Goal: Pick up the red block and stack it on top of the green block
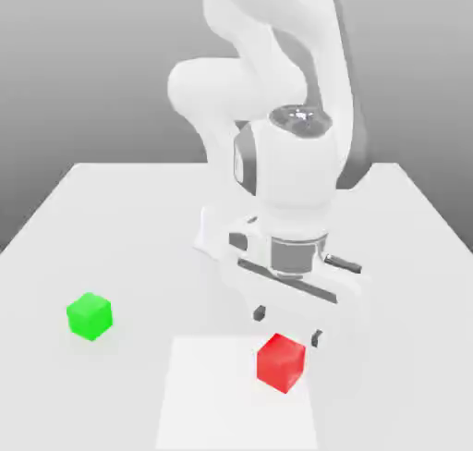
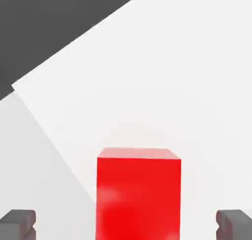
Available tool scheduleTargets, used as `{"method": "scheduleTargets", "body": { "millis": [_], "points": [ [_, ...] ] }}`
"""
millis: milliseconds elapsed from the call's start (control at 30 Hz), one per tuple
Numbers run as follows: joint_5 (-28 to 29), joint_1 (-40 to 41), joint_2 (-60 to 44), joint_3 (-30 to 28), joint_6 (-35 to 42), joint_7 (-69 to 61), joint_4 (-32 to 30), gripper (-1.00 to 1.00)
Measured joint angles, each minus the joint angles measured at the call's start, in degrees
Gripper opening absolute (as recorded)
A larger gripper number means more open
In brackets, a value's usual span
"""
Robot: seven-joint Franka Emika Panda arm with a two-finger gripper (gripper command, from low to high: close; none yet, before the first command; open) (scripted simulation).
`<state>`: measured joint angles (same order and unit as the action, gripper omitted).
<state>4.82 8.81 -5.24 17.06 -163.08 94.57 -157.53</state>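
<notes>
Resting flat on the table [image 1: 111,218], the red block [image 1: 281,362] sits toward the near edge, on a brighter rectangular patch of the surface [image 1: 212,394]. One face of it points at the exterior camera's lower left, and its top is level. In the hand view the red block [image 2: 139,195] lies between the two dark fingertips [image 2: 17,223], with clear table showing on either side of it.

The gripper [image 1: 288,324] hangs directly above and slightly behind the red block. Its jaws are spread wide, wider than the block, and grasp nothing. Neither fingertip touches the block; both tips are above its top face in the exterior view. The white hand and wrist rise from the gripper to the arm [image 1: 277,70], which bends back toward the far side of the table.

The green block [image 1: 90,316] stands on the table well apart from the red one, toward the exterior view's left and a little farther from the near edge. Nothing rests on it.

Count: one red block, one green block, one gripper with two fingers.
</notes>
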Motion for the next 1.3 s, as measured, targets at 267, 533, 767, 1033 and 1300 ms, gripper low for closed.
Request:
{"method": "scheduleTargets", "body": {
  "millis": [267,533,767,1033,1300],
  "points": [
    [9.23,-5.83,-9.62,-8.0,-7.68,6.74,1.3,-1.0],
    [8.63,-5.28,-8.76,-7.26,-7.11,6.39,1.23,-1.0],
    [-0.48,-2.86,-0.37,-2.72,-0.48,-0.25,0.03,-1.0],
    [-3.81,1.46,6.29,-7.21,4.91,3.91,-1.98,-1.0],
    [-3.17,16.33,11.07,-14.89,7.79,19.18,-4.12,-1.0]
  ]
}}
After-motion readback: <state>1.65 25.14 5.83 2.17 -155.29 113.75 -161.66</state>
